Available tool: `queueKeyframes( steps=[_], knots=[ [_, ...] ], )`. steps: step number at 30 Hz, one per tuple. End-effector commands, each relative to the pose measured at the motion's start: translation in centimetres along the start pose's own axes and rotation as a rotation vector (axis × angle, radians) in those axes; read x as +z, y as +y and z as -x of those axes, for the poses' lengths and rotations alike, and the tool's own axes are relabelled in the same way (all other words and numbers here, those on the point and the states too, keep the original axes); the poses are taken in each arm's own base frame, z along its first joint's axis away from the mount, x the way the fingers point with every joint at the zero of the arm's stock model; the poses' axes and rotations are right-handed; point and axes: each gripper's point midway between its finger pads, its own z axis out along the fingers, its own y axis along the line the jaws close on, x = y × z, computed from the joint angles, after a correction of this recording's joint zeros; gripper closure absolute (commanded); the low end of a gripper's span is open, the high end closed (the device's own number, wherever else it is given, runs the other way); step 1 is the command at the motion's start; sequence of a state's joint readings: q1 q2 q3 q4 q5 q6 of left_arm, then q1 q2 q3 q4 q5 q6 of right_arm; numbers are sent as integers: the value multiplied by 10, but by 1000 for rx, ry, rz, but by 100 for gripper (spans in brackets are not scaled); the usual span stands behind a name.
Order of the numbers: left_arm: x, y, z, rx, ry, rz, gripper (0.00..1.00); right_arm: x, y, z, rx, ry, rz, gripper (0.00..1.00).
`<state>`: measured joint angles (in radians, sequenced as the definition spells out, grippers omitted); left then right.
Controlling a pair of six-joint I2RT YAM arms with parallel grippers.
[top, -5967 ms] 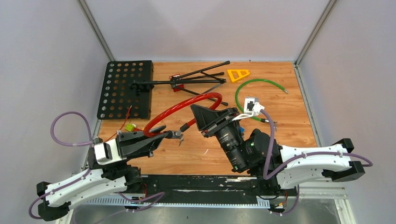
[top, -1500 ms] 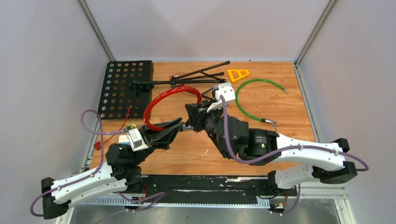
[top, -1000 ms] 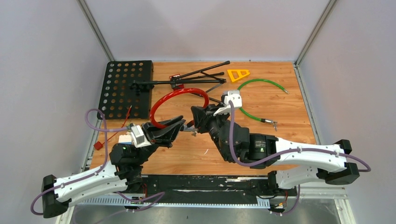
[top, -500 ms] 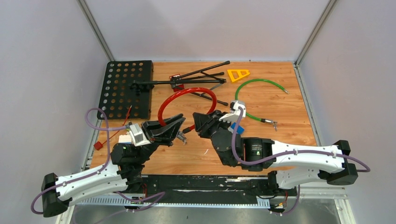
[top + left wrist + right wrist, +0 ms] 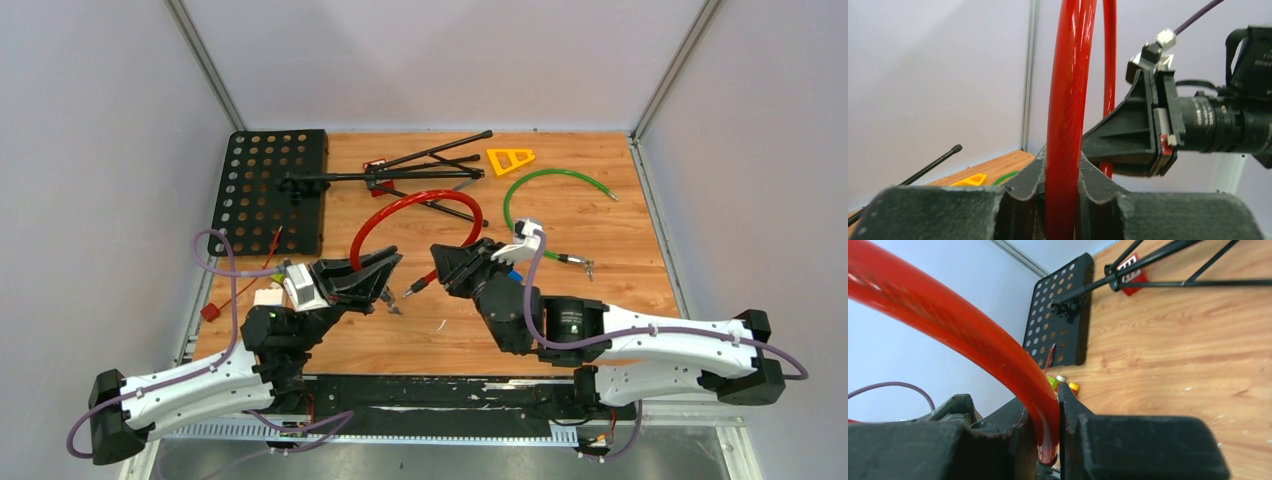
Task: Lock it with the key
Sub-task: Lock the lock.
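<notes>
The lock is a red cable loop [image 5: 415, 202] held up over the wooden table between my two grippers. My left gripper [image 5: 385, 268] is shut on one stretch of the cable [image 5: 1064, 125], which rises straight up from its jaws. A small metal key [image 5: 390, 303] dangles just below that gripper. The right gripper [image 5: 447, 262] is shut on the other stretch of the cable [image 5: 998, 347], close to its end. The cable's metal tip [image 5: 412, 290] pokes out toward the left gripper. In the left wrist view the right gripper [image 5: 1153, 131] faces me closely.
A black perforated plate [image 5: 268, 190] lies at the back left, with a black folding stand [image 5: 400, 175] beside it. A yellow triangle [image 5: 510, 158] and a green cable [image 5: 545, 195] lie at the back right. Small coloured pieces [image 5: 1064, 382] lie near the plate.
Both arms have carried the red loop to the right and slightly nearer. The gap between the two grippers has narrowed a little. Both grips are unchanged.
</notes>
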<state>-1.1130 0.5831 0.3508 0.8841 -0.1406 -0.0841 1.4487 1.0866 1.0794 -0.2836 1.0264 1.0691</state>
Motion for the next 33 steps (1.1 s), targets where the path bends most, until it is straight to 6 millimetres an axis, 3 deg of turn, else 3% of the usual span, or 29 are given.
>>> queueKeyframes(
  steps=[1,3,6,9,11,14,19,25,28,33],
  knots=[
    [3,-6,12,-11,-20,-30,92,-16,25,66,-138,-118,62,100],
    [3,-10,5,-33,2,-47,68,-20,28,81,-196,-145,81,100],
    [3,-14,-2,-73,14,-62,66,-26,29,95,-255,-158,94,100],
    [5,-19,-3,-96,4,-85,78,-31,31,104,-325,-160,103,100],
    [7,-24,-5,-103,11,-106,79,-34,30,115,-389,-174,90,100],
    [10,-32,-19,-95,81,-145,60,-39,38,136,-472,-208,94,100],
    [13,-46,-39,-43,270,-229,44,-43,46,162,-664,-264,73,100],
    [5,-32,-38,55,443,-184,32,-54,22,183,-690,-310,7,100],
    [0,-28,-32,79,467,-175,11,-61,12,191,-667,-322,18,100],
    [-9,-28,-31,92,524,-184,3,-71,7,203,-644,-329,57,100]
  ],
)
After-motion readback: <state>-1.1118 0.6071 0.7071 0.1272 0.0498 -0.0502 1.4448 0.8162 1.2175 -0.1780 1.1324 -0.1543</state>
